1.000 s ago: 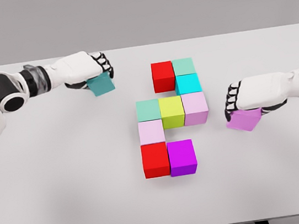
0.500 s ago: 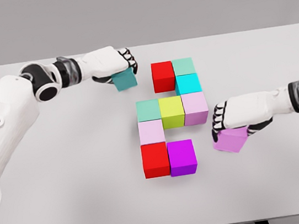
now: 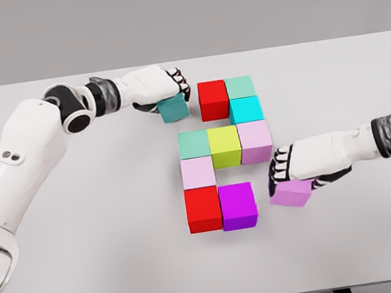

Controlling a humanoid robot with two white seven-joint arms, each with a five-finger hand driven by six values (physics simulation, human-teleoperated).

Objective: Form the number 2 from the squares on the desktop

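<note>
The left hand grips a teal cube at 9 o'clock of the red cube, just beside it. The right hand holds a violet cube, tilted, at 3 o'clock of the magenta cube on the bench

Left hand wrapped round a teal cube, just beside the top red cube. Right hand gripping a lilac cube, close to the magenta cube.
</note>
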